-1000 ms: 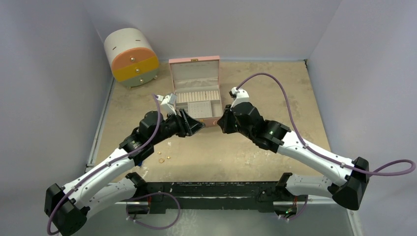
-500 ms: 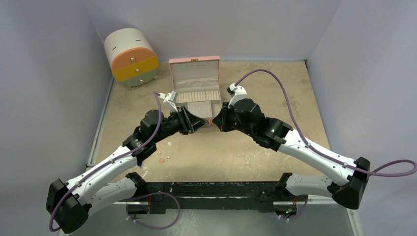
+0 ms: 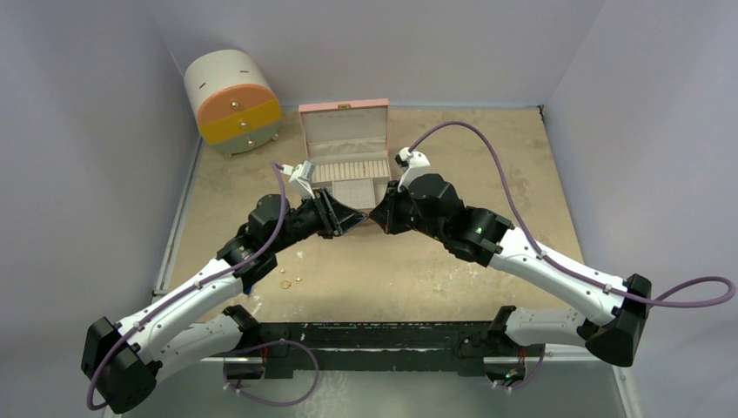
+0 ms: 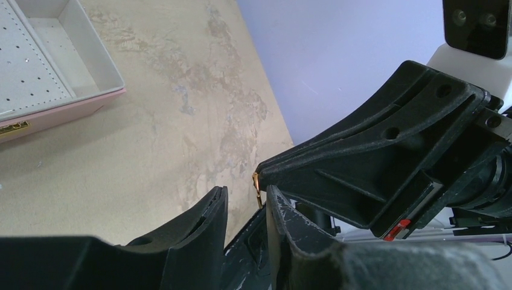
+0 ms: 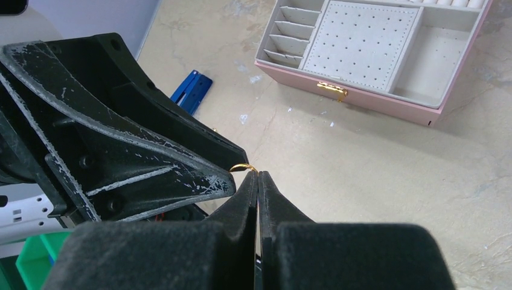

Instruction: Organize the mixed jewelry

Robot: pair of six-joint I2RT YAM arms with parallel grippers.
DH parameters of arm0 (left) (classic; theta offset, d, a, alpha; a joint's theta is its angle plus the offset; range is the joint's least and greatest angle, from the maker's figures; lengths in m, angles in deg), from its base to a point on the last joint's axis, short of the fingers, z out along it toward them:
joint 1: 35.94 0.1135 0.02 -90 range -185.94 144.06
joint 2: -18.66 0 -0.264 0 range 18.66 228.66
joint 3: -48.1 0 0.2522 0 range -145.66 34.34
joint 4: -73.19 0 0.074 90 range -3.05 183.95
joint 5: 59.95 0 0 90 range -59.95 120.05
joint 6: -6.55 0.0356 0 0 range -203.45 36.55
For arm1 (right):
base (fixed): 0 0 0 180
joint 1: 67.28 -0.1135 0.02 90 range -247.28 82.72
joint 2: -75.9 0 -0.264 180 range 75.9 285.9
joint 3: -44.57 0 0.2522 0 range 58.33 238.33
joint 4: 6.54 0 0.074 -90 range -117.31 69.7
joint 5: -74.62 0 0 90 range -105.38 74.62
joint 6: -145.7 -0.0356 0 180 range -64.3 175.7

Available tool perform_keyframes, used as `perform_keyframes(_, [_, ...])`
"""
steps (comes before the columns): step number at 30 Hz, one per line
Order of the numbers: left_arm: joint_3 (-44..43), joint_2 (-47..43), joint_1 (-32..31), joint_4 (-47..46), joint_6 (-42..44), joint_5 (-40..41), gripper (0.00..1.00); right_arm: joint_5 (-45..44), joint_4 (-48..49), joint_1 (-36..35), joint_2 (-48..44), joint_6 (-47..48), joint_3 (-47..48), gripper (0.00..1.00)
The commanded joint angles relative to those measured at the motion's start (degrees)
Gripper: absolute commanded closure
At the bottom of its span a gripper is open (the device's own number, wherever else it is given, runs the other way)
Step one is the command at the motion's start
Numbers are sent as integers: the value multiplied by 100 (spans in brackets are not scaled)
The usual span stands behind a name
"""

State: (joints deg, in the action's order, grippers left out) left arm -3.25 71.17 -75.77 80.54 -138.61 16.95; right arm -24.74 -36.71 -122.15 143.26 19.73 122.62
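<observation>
My right gripper (image 5: 258,176) is shut on a small gold ring (image 5: 243,167), pinched at the very fingertips in mid-air. The ring (image 4: 257,188) also shows in the left wrist view, hanging from the right gripper's tip beside my left gripper's right finger (image 4: 279,208). My left gripper (image 4: 244,199) is open with a narrow gap and holds nothing. In the top view the two grippers, left (image 3: 352,219) and right (image 3: 377,216), meet tip to tip in front of the pink box. Three tiny gold pieces (image 3: 285,283) lie on the table by the left arm.
The open pink jewelry box (image 3: 347,113) with pale compartments stands just behind the grippers; it also shows in the right wrist view (image 5: 386,106). A round cabinet with orange and yellow drawers (image 3: 233,100) is at the back left. A blue-handled tool (image 5: 192,90) lies under the left arm.
My right gripper has moved left until its tip meets my left gripper's tip. The left gripper rose a little toward the box early on, then held still.
</observation>
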Motion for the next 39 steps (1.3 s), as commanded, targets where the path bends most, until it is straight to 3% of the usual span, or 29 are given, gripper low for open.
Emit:
perform_keyframes(1, [-176,-47,-21,-327,-73,-69,73,25,190,-65,14,46,268,100])
perform_keyframes(9, [-172,-83,-23,-312,-92,-85,84,-55,170,-102,3,35,259,100])
perform_keyframes(13, [-164,-79,-21,-317,-90,-104,100,-65,181,-115,-5,28,259,100])
perform_keyframes(21, [-157,-140,-24,-349,-127,-100,100,56,204,-140,-50,13,232,100])
perform_keyframes(23, [-149,-164,-20,-367,-140,-103,100,131,260,-138,-107,12,187,86])
perform_keyframes(26, [-121,-227,-24,-382,-145,-106,100,209,294,-138,-226,7,116,77])
perform_keyframes(33, [-135,-421,-13,-356,-13,-184,100,634,11,-102,-666,120,89,70])
perform_keyframes(39, [-175,-593,-13,-521,40,-440,100,1729,323,392,-1132,207,-93,69])
